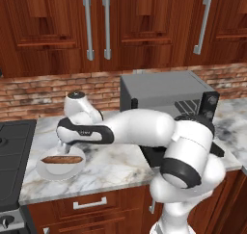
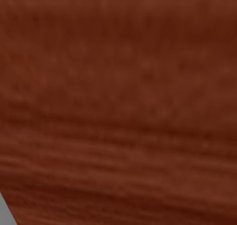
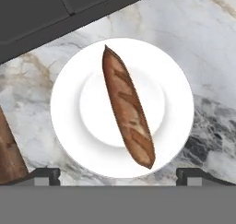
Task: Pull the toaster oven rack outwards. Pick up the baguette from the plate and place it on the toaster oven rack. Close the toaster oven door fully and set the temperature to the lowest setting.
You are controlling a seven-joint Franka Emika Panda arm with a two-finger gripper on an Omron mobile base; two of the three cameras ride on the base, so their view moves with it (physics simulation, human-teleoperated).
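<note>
Gripper point(image 3: 118, 174) hung spread wide above the baguette point(image 3: 127, 106), which lay untouched on the plate point(image 3: 69, 126) on the countertop point(image 3: 193, 38). Pickup, rack placement, door closing and temperature setting looked pending.

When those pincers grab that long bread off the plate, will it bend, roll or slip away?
The baguette looks crusty and rigid, so it probably stays straight when lifted. Its rounded, tapered shape might roll or skid on the smooth white plate if nudged sideways. The open gripper hangs above it; gripping mid-loaf seems likeliest to keep it level.
</note>
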